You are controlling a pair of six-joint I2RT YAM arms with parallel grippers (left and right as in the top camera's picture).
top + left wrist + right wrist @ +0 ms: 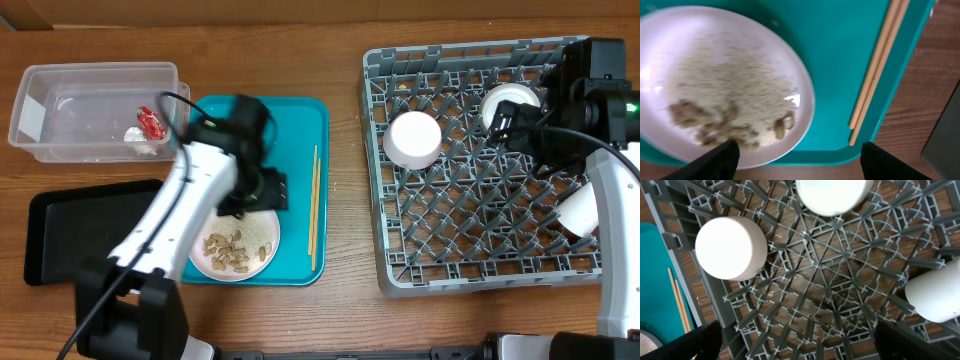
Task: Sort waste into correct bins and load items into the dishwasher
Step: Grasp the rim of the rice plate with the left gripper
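A white plate (235,245) with rice and tan nut pieces sits on the teal tray (300,120); the left wrist view shows it too (715,80). The chopsticks (313,205) lie along the tray's right side, also in the left wrist view (875,70). My left gripper (800,160) is open and empty, low over the plate's rim. The clear tub (95,110) holds a red wrapper (152,122) and a white scrap (135,135). The grey dish rack (480,170) holds a white cup (731,247), a bowl (832,195) and another white dish (935,297). My right gripper (795,340) is open and empty above the rack. No carrot shows.
The black tray (60,235) lies at the front left, partly under my left arm. Bare wooden table separates the teal tray from the rack. The rack's upright pegs stand well below my right gripper.
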